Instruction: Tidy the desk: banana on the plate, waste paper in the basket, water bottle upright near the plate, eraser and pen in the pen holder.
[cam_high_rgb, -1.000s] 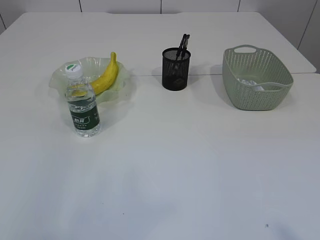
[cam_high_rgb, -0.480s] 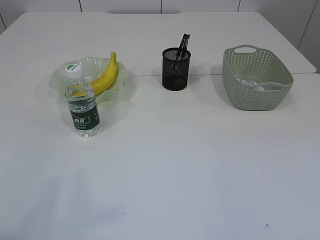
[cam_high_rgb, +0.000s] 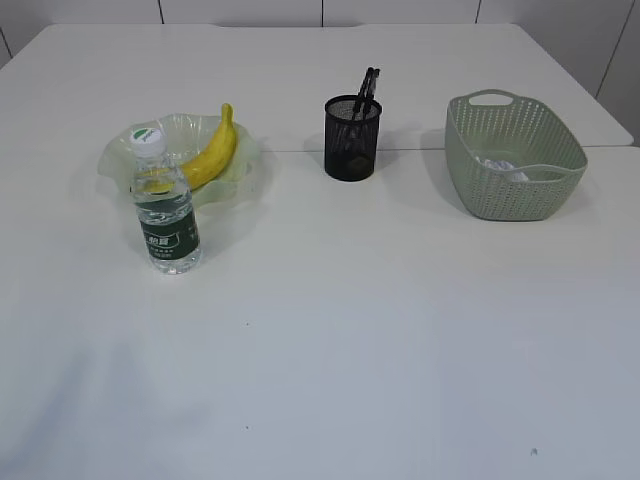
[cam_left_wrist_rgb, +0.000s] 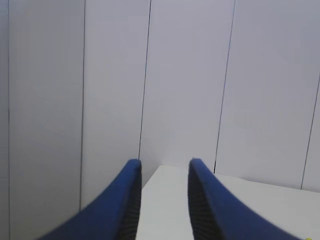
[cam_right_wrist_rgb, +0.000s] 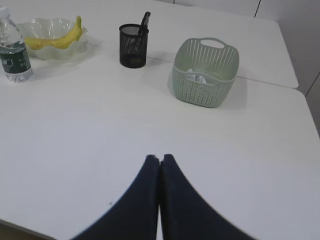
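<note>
Yellow banana (cam_high_rgb: 212, 152) lies on the plate (cam_high_rgb: 120, 160); bottle (cam_high_rgb: 166, 205) upright beside it; pen (cam_high_rgb: 364, 93) in the holder (cam_high_rgb: 352, 138); paper (cam_high_rgb: 500, 167) in the basket (cam_high_rgb: 515, 190). Your left gripper (cam_left_wrist_rgb: 165, 172) is part open and empty; your right gripper (cam_right_wrist_rgb: 159, 160) is closed and empty. Check the eraser, unseen here, then keep both arms clear.

Ahead of the right gripper (cam_right_wrist_rgb: 159, 159): bare desk (cam_right_wrist_rgb: 100, 130). Obstacles far beyond its jaws: basket (cam_right_wrist_rgb: 205, 75), pen holder (cam_right_wrist_rgb: 133, 46), water bottle (cam_right_wrist_rgb: 13, 50), plate (cam_right_wrist_rgb: 45, 31).

Pale panelled wall (cam_left_wrist_rgb: 190, 75) with seams
</note>
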